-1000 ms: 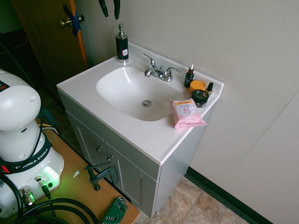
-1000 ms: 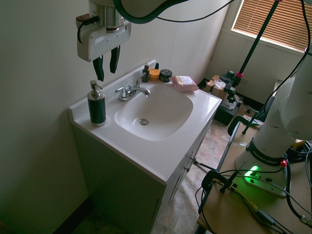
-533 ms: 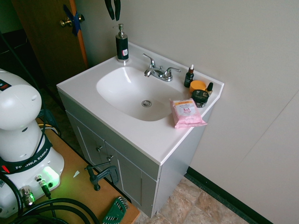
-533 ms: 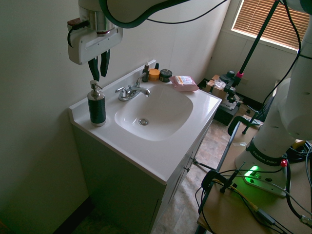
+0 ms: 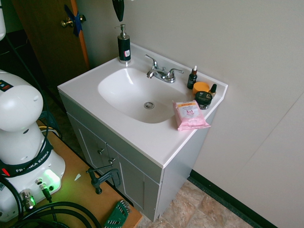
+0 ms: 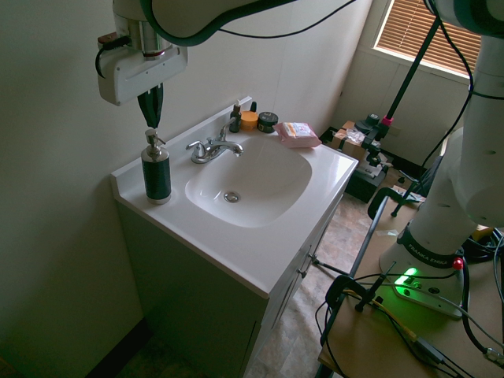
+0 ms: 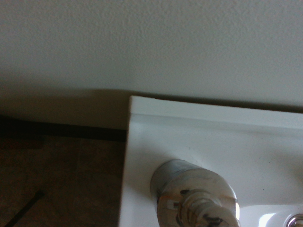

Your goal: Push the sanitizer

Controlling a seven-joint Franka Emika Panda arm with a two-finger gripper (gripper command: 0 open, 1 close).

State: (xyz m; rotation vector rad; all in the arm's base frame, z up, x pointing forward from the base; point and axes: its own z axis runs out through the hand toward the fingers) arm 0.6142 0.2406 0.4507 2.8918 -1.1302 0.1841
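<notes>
Now the black two-finger gripper (image 6: 155,126) is pointing down with fingers closed, hovering just above the silver-topped black cylindrical sanitizer bottle (image 6: 157,177), which is standing upright beneath.

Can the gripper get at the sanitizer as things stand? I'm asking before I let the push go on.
Probably yes: the gripper hangs shut just above the sanitizer, and nothing visible stands between them.

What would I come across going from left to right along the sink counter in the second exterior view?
Black pump bottle with silver pump head, chrome faucet, orange jar, short black jar, pink pack of wipes.
</notes>
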